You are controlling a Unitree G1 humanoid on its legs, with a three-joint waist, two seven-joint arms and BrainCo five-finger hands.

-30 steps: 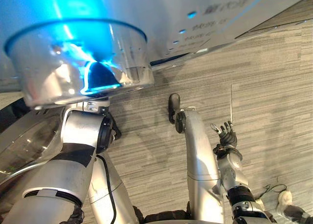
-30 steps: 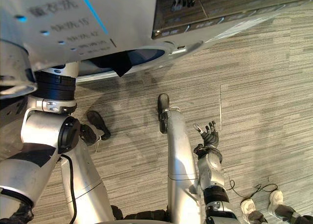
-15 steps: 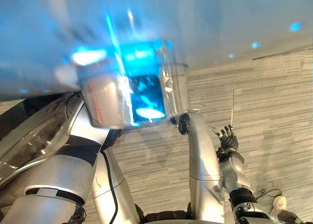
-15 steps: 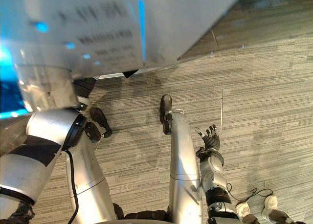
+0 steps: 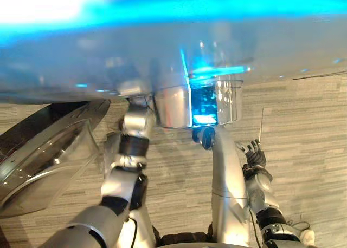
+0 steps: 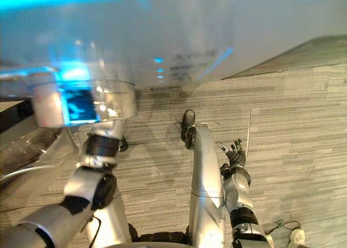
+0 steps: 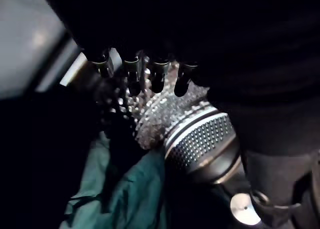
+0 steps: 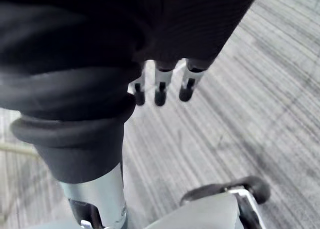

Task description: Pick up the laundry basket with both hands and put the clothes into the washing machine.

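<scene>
— Clothes (image 7: 127, 196): where do you make them out?

— A teal garment, bunched in the lower left of the left wrist view. It lies inside the washing machine's drum (image 7: 192, 134), whose perforated metal wall curves up behind it.

— And at the far left of the head views?

— The round glass door (image 5: 49, 156) hangs open at the left edge. The washing machine (image 5: 162, 58) itself runs across the top of the frame, blurred, but with its blue-lit round knob and indicator lights visible.

— The left hand?

— The left hand (image 7: 132, 71) is at the drum. Its fingers (image 7: 160, 74) are straight in a row along the top of its wrist view, holding nothing and, as far as I can tell, apart from the cloth.

— How would that garment handle?

— Soft, light and limp, I'd judge. It would sag and trail when lifted, and could catch on the door rim. A loose edge would likely slip out, so it's better to gather a thick fold from the middle of the heap.

— And on the right?

— The right hand (image 5: 255, 155) hovers over the striped floor (image 5: 309, 123) in the lower right of the frame, fingers spread wide and empty.
</scene>
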